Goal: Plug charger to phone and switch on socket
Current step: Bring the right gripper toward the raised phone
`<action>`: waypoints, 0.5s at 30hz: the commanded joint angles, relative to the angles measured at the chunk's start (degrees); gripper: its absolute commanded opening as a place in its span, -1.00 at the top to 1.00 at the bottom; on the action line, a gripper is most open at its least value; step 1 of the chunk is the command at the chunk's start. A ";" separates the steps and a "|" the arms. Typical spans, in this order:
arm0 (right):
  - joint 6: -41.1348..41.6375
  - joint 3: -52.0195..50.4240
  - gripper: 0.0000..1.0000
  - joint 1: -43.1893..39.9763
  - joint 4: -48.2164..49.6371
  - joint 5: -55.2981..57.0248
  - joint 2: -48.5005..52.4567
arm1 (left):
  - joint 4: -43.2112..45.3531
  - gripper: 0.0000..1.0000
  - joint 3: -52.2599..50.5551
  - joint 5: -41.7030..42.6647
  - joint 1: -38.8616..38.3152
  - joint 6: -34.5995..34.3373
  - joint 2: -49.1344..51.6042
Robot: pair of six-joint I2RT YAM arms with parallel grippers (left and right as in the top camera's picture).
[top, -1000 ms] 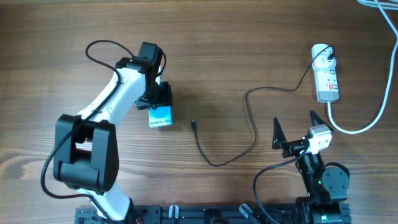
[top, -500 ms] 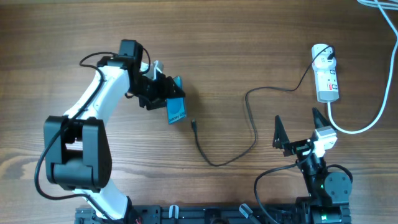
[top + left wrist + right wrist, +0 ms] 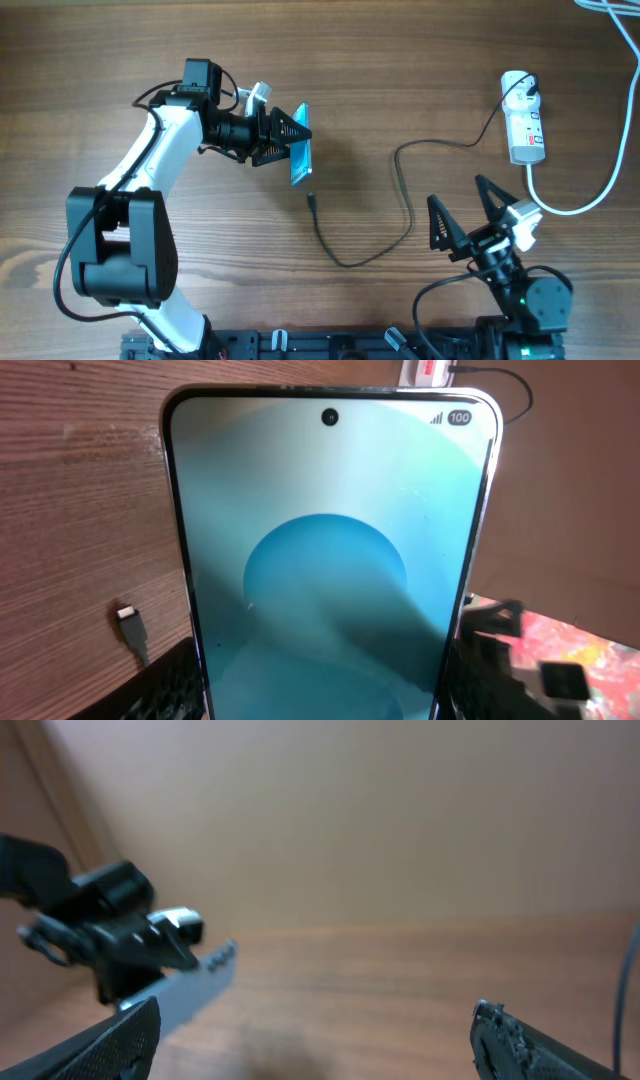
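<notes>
My left gripper (image 3: pixel 285 140) is shut on the phone (image 3: pixel 301 160), holding it tilted on edge above the table. The phone's blue-teal screen (image 3: pixel 330 540) fills the left wrist view. The charger cable (image 3: pixel 400 190) runs across the table, its small connector (image 3: pixel 311 200) lying just below the phone and showing in the left wrist view (image 3: pixel 128 618). Its black plug (image 3: pixel 527 92) sits in the white socket strip (image 3: pixel 524 130) at the far right. My right gripper (image 3: pixel 465 215) is open and empty near the front right, raised off the table.
A thick white cord (image 3: pixel 600 190) loops from the socket toward the right edge. The left arm (image 3: pixel 110 920) with the phone shows blurred in the right wrist view. Bare wooden table lies between the two arms.
My left gripper has lifted the phone off the table, turned it on edge and carried it right, toward the connector. My right gripper has risen and tilted, still open.
</notes>
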 commanded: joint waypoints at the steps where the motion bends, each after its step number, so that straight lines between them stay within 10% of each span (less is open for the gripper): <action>1: 1.03 12.15 -0.99 0.28 -0.61 -3.93 6.99 | 0.22 -0.20 1.33 3.41 0.11 1.16 -1.75; 15: -14.95 76.13 -0.99 0.28 -60.33 -15.50 63.91 | 1.31 -0.21 1.33 3.39 0.11 1.14 -1.75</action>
